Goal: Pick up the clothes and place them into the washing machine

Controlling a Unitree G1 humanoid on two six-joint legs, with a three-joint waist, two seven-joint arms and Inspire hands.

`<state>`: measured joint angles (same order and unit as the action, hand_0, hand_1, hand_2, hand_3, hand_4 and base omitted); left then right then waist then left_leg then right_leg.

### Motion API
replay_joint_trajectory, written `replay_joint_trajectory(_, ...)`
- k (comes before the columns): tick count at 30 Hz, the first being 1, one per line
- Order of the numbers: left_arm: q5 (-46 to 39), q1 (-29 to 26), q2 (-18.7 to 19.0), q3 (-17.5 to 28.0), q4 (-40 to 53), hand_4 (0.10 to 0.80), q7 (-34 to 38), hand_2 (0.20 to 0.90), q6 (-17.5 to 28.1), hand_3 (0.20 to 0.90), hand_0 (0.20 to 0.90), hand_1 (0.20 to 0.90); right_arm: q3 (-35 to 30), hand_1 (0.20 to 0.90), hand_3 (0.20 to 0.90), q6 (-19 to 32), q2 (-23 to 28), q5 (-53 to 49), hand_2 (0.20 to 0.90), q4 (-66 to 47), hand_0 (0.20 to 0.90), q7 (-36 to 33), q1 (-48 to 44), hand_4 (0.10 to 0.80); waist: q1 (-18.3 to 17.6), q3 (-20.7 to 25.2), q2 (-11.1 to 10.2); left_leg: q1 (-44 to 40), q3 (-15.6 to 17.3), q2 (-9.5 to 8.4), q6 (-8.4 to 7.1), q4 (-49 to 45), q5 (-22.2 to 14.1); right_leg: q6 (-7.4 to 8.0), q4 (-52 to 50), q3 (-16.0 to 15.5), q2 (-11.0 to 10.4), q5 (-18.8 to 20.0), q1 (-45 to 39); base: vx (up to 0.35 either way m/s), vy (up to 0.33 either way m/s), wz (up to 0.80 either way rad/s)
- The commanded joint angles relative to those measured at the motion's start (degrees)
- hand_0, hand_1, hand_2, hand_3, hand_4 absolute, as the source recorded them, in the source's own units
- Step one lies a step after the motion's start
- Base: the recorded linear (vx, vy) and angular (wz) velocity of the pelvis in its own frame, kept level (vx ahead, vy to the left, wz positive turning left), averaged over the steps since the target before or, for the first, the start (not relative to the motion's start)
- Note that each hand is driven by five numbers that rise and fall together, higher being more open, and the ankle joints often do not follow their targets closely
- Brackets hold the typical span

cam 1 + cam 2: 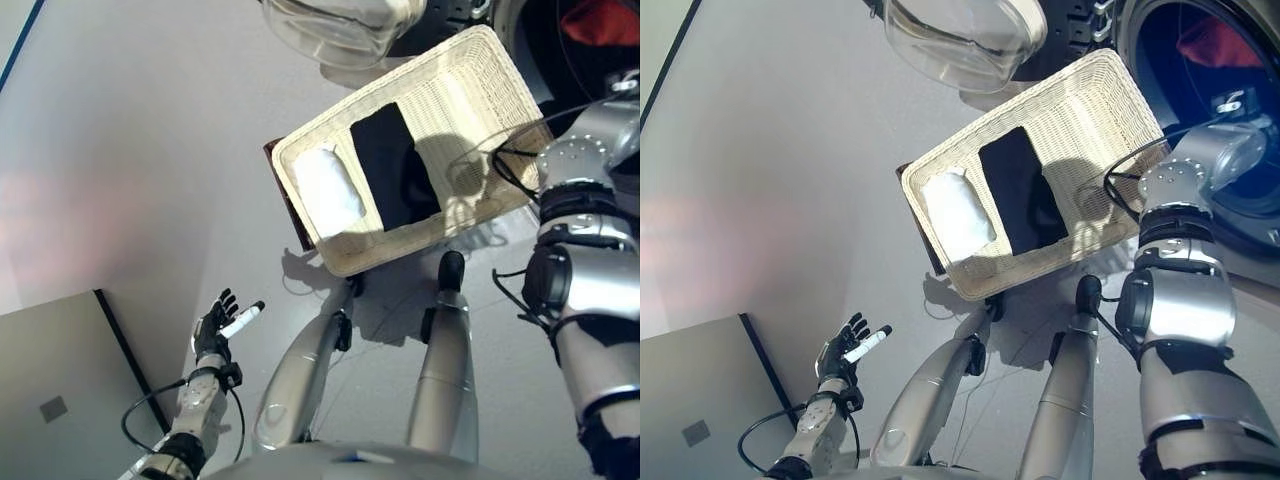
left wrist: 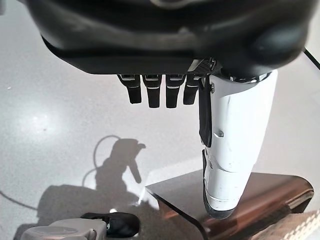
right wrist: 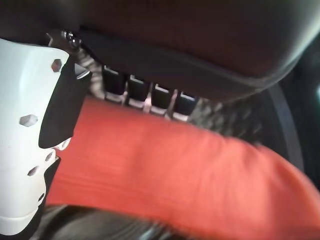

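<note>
A red cloth [image 1: 1205,45] lies inside the washing machine drum [image 1: 1160,75] at the upper right. My right arm [image 1: 1180,240] reaches into the drum, where the eye views hide the hand. In the right wrist view, my right hand [image 3: 150,95] has half-bent fingers, with the red cloth [image 3: 175,170] lying right against them and the white-covered thumb [image 3: 25,150]. The wicker basket [image 1: 470,90] holds a white cloth [image 1: 328,190] and a black cloth [image 1: 392,165]. My left hand [image 1: 213,330] hangs open and idle low at the left, holding nothing.
The machine's glass door [image 1: 960,35] stands open beyond the basket. The basket rests on a dark brown stand [image 2: 240,195] over grey floor. A grey panel with a dark edge [image 1: 50,390] lies at the lower left.
</note>
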<state>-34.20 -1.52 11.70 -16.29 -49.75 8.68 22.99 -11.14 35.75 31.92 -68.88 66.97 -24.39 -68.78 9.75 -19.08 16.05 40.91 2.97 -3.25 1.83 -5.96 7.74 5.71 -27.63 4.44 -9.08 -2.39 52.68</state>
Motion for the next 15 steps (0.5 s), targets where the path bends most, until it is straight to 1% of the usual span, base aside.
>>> replay_joint_trajectory(1, -1.64, -0.04, 2.38, 1.76, -1.59, 0.8, 0.51, 0.9, 2.43, 0.9, 0.9, 0.9, 4.35, 0.9, 0.9, 0.47, 1.27, -1.55, 0.9, -0.53, 0.9, 5.12, -2.1, 0.8, 1.29, 2.42, 3.99, -0.55, 0.39, -0.2, -3.05, -10.12, -12.57, 0.59, 9.09, -3.52, 0.91, 0.89, -9.0, -0.001, 0.038, -0.07)
replay_joint_trajectory(5, -1.32, 0.01, 2.09, 1.05, -1.5, 0.8, 0.33, 0.9, 2.27, 0.9, 0.9, 0.9, 3.7, 0.9, 0.9, 0.36, 0.05, -3.6, 0.9, 0.43, 0.9, 6.46, -1.85, 0.8, 1.83, 2.93, 4.35, -1.05, 0.21, -0.25, -3.12, -8.11, -11.52, 0.47, 10.59, -3.52, 0.85, 1.5, -9.49, 0.0, 0.014, -0.02)
replay_joint_trajectory(9, -1.06, 0.46, 2.08, 1.35, -1.41, 0.8, 0.49, 0.9, 2.11, 0.9, 0.9, 0.9, 3.72, 0.9, 0.9, -0.02, -0.94, -4.08, 0.9, 0.5, 0.9, 7.0, -0.86, 0.8, 2.36, 3.44, 4.55, -2.2, -0.08, -0.46, -3.31, -6.22, -10.63, 0.35, 11.9, -3.34, 0.6, 2.21, -10.5, 0.0, 0.025, 0.0)
replay_joint_trajectory(11, -1.04, 0.68, 2.12, 1.37, -1.32, 0.8, 0.51, 0.9, 2.07, 0.9, 0.9, 0.9, 3.98, 0.9, 0.9, -0.28, -1.28, -3.86, 0.9, 0.44, 0.9, 7.08, -0.57, 0.8, 2.37, 3.42, 4.46, -2.5, -0.02, -0.51, -3.34, -5.89, -10.46, 0.33, 12.28, -3.35, 0.61, 2.42, -10.83, 0.0, 0.016, 0.01)
replay_joint_trajectory(12, -0.97, 0.5, 2.13, 1.45, -1.37, 0.8, 0.47, 0.9, 2.05, 0.9, 0.9, 0.9, 4.49, 0.9, 0.9, -1.14, -1.65, -2.87, 0.9, 0.96, 0.9, 7.14, 0.07, 0.8, 2.32, 3.29, 4.16, -2.5, 0.09, -0.53, -3.34, -5.85, -10.31, 0.37, 12.81, -3.49, 0.61, 2.72, -11.14, 0.0, 0.0, 0.0)
replay_joint_trajectory(15, -1.19, 0.19, 1.8, 1.02, -1.37, 0.8, 0.08, 0.9, 2.24, 0.9, 0.9, 0.9, 3.97, 0.9, 0.9, -1.44, -3.01, -3.51, 0.9, 1.23, 0.9, 7.58, 1.04, 0.8, 2.06, 3.08, 3.5, -3.09, -0.09, -0.41, -3.58, -5.01, -9.89, 0.37, 14.07, -3.64, 0.63, 3.22, -12.3, 0.0, 0.0, 0.0)
